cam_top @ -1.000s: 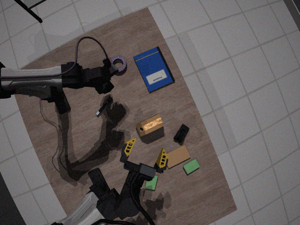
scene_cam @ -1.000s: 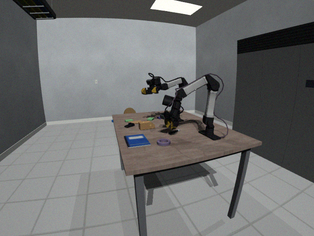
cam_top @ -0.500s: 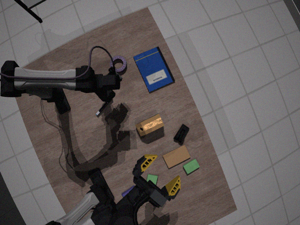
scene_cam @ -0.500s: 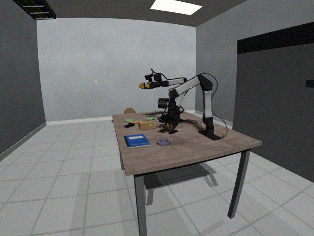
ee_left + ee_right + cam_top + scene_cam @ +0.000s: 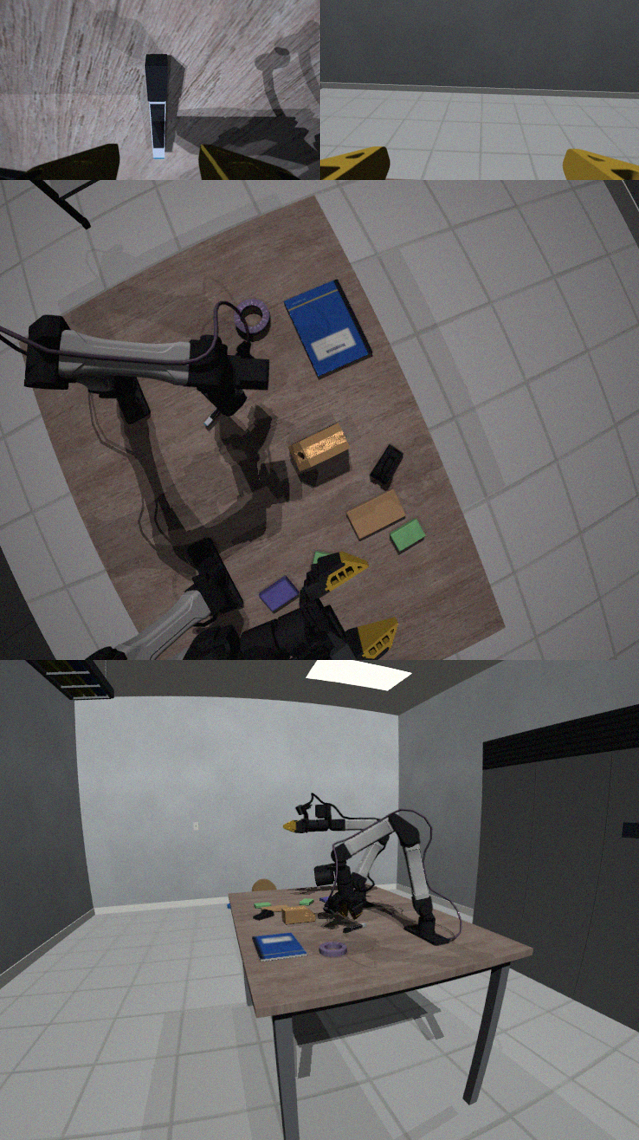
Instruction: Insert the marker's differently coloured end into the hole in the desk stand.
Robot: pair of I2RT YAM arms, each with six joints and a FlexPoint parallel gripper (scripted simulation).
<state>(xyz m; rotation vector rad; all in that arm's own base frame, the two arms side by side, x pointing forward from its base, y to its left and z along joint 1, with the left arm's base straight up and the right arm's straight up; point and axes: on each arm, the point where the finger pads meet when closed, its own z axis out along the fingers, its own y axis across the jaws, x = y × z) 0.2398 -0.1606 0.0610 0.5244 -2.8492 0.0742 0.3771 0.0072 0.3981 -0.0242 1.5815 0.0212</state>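
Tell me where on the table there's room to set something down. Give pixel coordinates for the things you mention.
There's bare wood between the blue notebook (image 5: 327, 326) (image 5: 278, 946) and the golden-brown desk stand (image 5: 319, 446) (image 5: 297, 915). It's crowded where the black object (image 5: 385, 465) (image 5: 263, 914), tan block (image 5: 375, 514) (image 5: 275, 908) and green block (image 5: 407, 534) (image 5: 261, 905) sit close together, and around the marker (image 5: 209, 420) (image 5: 353, 929) (image 5: 157, 81), near the left gripper (image 5: 229, 407) (image 5: 348, 913) (image 5: 159, 151).

Grey walls (image 5: 237, 789) (image 5: 479, 42), pale tiled floor (image 5: 490, 334) (image 5: 129, 1021) (image 5: 463, 134).
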